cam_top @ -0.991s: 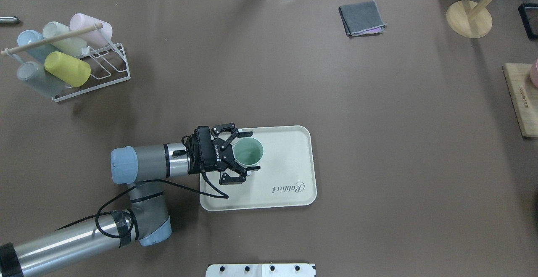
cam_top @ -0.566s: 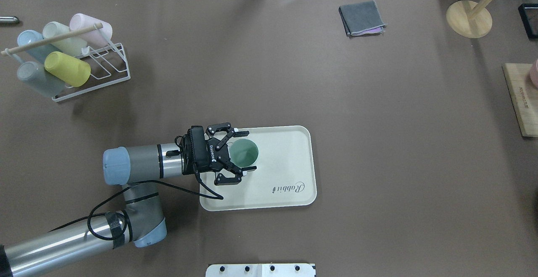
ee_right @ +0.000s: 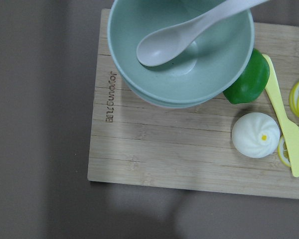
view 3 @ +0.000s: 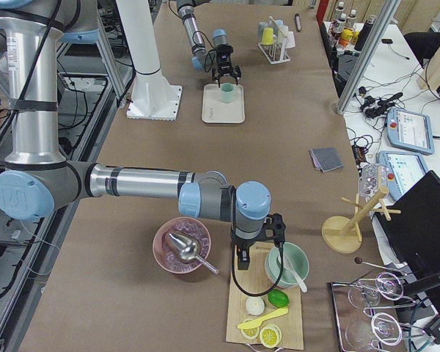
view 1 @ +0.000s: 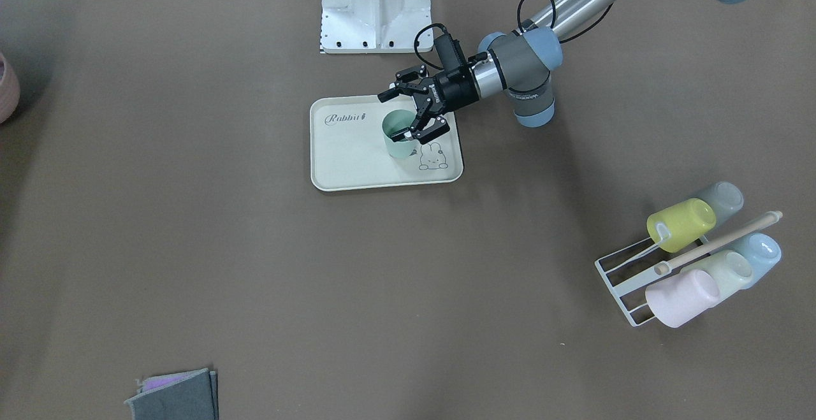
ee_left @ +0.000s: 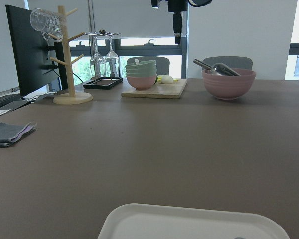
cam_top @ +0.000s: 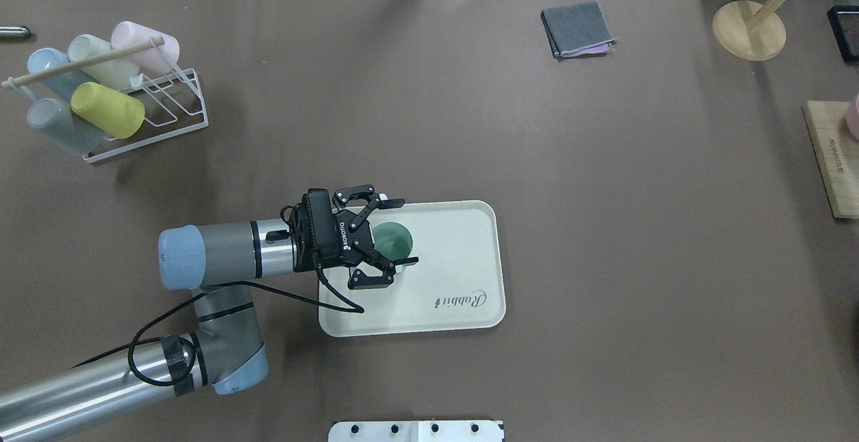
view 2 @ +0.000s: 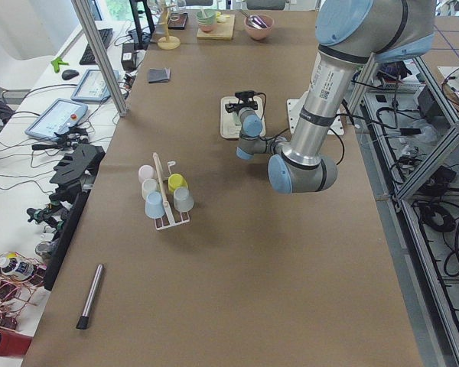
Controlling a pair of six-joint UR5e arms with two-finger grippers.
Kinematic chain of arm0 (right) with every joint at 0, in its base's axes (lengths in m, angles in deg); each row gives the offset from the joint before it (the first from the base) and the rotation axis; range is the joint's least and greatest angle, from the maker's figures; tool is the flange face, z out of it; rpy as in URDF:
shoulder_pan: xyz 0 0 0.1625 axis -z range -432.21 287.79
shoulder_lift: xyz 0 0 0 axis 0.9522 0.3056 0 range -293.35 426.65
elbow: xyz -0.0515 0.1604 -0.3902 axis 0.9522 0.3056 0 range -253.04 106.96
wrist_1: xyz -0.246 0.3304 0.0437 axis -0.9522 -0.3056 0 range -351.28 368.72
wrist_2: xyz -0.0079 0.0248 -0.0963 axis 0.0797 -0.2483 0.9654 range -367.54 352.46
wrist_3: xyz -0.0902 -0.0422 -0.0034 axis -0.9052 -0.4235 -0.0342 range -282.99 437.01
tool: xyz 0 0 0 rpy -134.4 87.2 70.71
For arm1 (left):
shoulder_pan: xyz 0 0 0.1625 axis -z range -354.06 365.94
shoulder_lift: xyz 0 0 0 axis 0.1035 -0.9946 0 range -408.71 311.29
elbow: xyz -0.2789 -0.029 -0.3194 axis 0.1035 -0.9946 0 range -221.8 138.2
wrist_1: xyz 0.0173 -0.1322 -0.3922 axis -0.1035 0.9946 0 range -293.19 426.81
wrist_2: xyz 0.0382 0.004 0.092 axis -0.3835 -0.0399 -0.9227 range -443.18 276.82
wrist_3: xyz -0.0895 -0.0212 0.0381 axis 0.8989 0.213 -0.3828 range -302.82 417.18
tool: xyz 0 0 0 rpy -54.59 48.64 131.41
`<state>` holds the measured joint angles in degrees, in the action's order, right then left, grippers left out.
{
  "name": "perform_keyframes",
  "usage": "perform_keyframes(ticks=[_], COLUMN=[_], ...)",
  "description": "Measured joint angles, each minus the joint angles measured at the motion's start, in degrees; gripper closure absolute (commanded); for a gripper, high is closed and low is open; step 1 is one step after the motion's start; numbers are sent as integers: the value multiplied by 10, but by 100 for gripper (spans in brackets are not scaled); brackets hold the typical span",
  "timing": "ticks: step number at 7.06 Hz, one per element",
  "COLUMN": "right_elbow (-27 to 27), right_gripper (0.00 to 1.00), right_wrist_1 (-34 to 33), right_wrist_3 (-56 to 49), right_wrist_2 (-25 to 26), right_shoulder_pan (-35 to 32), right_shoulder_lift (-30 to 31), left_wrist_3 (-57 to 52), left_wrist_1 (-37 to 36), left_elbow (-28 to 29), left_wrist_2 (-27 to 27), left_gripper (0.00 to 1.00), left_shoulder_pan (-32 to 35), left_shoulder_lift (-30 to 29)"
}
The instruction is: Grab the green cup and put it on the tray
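The green cup (cam_top: 392, 241) stands upright on the tray (cam_top: 463, 247) (just beside its bunny drawing (view 1: 432, 155)); the left gripper (cam_top: 402, 234) is above it, jaws spread wide; the right gripper (view 3: 242, 258) hangs above a wooden board (ee_right: 164, 159), its state impossible to tell.

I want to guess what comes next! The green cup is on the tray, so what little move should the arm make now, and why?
Probably lift the left pincer straight up and away. Its jaws stand open above the green cup, which stands upright on the tray, so the placing looks done. Rising first should avoid knocking it.
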<state>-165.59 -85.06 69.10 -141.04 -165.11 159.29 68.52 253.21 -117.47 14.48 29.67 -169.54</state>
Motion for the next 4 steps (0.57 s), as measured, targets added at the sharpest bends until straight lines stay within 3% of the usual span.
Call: perform_keyframes(ticks=[4], right_elbow=[0], right_gripper=[0], right_wrist_1=[0], right_wrist_3=[0], right_wrist_2=[0], right_shoulder_pan=[0], right_shoulder_lift=[-1], left_wrist_3=[-8], left_wrist_1=[-291], left_elbow=[-112], left_wrist_2=[4], left_gripper=[2], left_shoulder_pan=[59], left_shoulder_lift=[0])
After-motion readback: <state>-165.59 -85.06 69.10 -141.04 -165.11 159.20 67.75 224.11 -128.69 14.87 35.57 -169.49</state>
